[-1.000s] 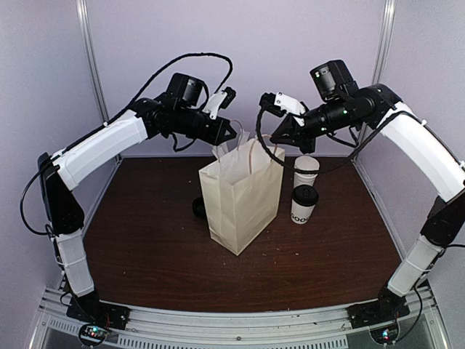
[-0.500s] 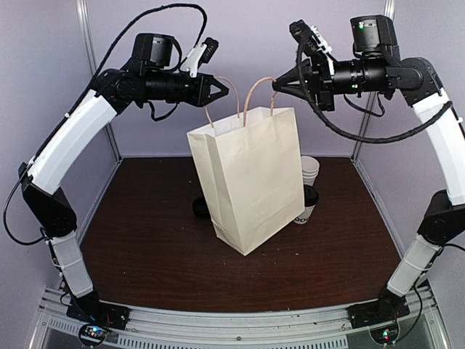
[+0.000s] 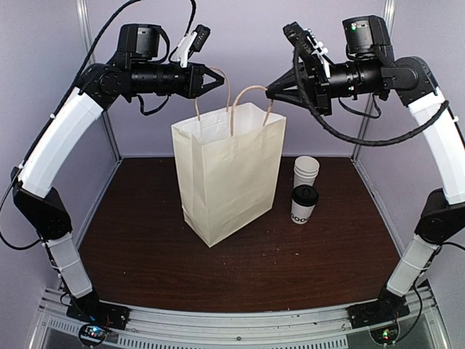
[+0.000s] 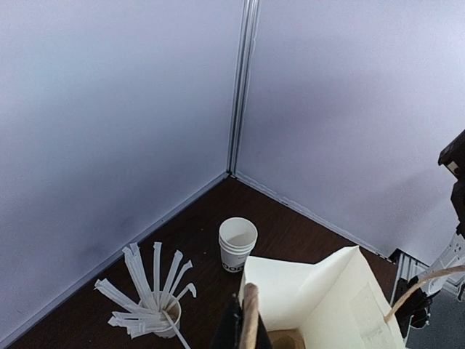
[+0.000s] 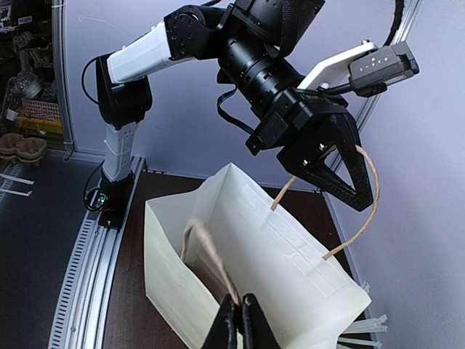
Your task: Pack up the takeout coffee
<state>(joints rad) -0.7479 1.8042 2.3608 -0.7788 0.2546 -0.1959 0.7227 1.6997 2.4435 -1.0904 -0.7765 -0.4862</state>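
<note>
The takeout coffee (image 3: 304, 205), a white cup with a black lid, stands on the table to the right of a white paper bag (image 3: 225, 171). My left gripper (image 3: 218, 77) is shut inside the loop of the bag's left twine handle (image 4: 249, 314). My right gripper (image 3: 270, 92) is shut on the other handle (image 5: 218, 265). Both grippers sit high above the table with the bag hanging open-mouthed between them. In the right wrist view the bag (image 5: 254, 254) is below the left gripper (image 5: 341, 174). The coffee does not show in either wrist view.
A stack of lidless white cups (image 3: 306, 171) stands just behind the coffee and shows in the left wrist view (image 4: 237, 244). A cup full of white straws (image 4: 154, 309) stands behind the bag. Purple booth walls close in the back and sides.
Both arms rose with the bag's handles, lifting the bag from where it stood. Over the last half second the bag swung left, uncovering the coffee.
</note>
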